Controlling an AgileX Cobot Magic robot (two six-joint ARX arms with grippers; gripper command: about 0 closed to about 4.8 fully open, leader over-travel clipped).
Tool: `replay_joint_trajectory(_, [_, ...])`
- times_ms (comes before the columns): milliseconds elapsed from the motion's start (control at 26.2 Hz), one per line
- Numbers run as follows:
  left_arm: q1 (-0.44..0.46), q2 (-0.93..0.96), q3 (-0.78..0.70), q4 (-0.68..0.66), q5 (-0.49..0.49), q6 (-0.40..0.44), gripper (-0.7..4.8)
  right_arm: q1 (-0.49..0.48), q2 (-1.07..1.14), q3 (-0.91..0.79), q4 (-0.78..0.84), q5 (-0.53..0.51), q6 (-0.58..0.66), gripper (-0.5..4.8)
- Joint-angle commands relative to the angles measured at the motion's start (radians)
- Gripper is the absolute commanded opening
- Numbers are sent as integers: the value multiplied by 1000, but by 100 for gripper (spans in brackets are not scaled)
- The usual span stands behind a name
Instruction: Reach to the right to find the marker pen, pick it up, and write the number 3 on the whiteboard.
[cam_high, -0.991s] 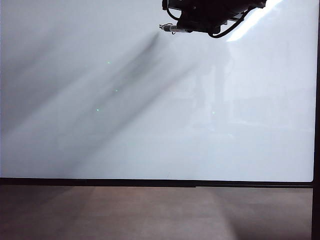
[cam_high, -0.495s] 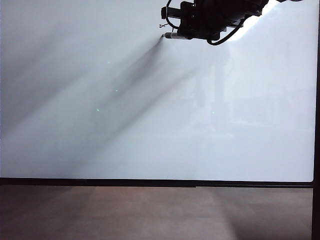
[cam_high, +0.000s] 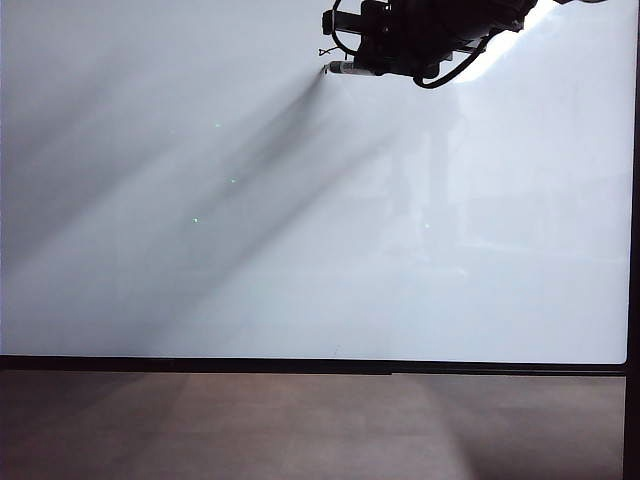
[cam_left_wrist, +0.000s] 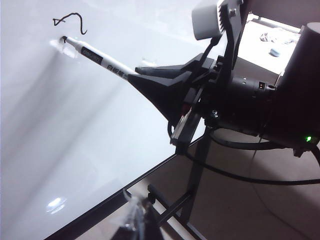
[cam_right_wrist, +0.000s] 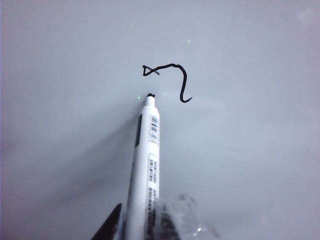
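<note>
The whiteboard fills the exterior view, glossy white with a thin black frame. At its top, my right gripper is shut on the marker pen, whose tip touches the board. In the right wrist view the pen has a pale labelled barrel and stands between my right gripper's fingers. Just beyond its tip lies a wobbly black line with a small loop and a hook. The left wrist view shows the same pen and line. My left gripper hangs shut off the board's edge.
A brown surface runs below the board's black lower frame. A black stand leg and cables sit under the right arm, past the board's edge.
My right gripper with the pen has stayed almost in place over the last second. The tip now rests just below the drawn line. The left arm stays still.
</note>
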Motion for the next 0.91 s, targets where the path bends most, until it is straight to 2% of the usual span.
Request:
replay_joint_trajectory(38, [-2, -3, 2, 3, 1, 3, -5, 0, -4, 5, 4, 26, 0, 44])
replay_joint_trajectory(915, [-2, -3, 2, 4, 1, 3, -5, 0, -30, 4, -50, 159, 1, 44])
